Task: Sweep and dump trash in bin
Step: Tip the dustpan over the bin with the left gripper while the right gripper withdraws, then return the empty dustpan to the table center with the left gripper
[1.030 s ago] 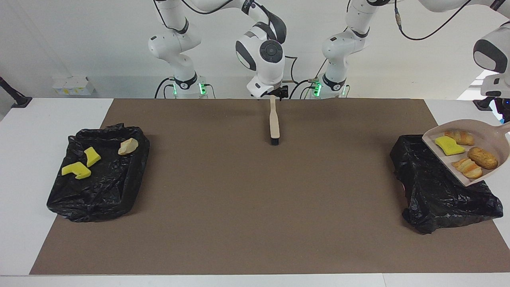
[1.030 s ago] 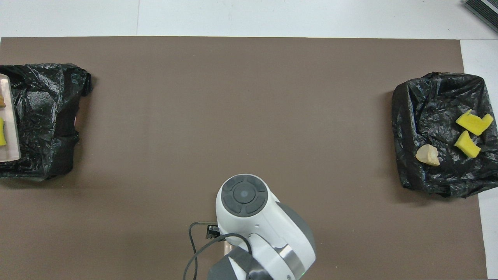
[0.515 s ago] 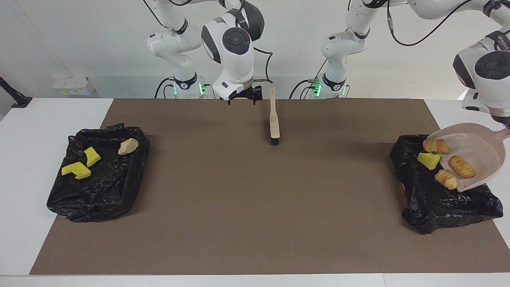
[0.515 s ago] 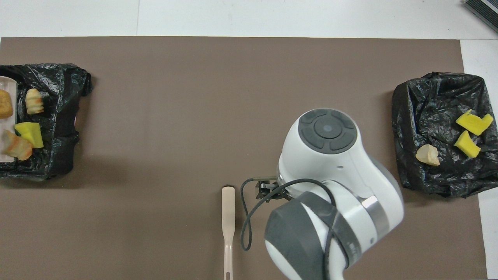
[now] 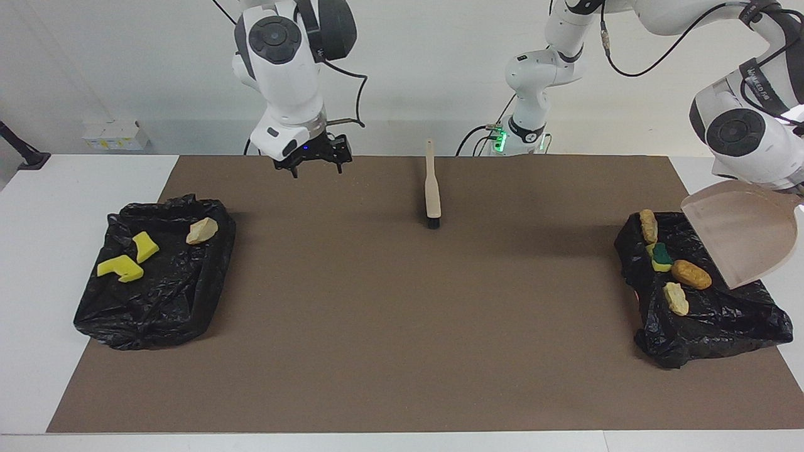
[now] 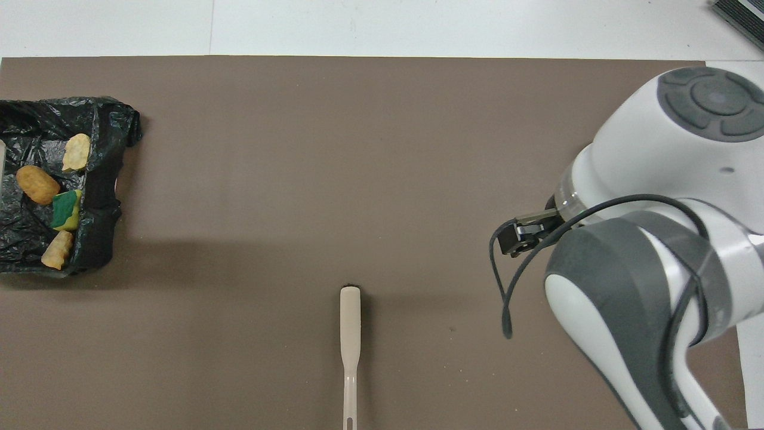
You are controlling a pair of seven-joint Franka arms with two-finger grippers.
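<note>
Trash lies in two black-lined bins. The bin at the left arm's end holds a green-and-yellow sponge chunk and three bread-like lumps. The beige dustpan hangs tipped and empty over this bin. My left gripper is cut off at the view's edge and holds the dustpan by its handle. My right gripper is open and holds nothing, high above the mat, between the brush and the right arm's bin. The beige brush lies loose on the mat.
The second bin at the right arm's end holds two yellow sponge chunks and a tan lump. The right arm covers this bin in the overhead view. A brown mat covers the table between the bins.
The dustpan has tipped steeper, and its sponge chunk and three lumps slid into the bin below. My right gripper has left the brush and swung toward its own end of the table.
</note>
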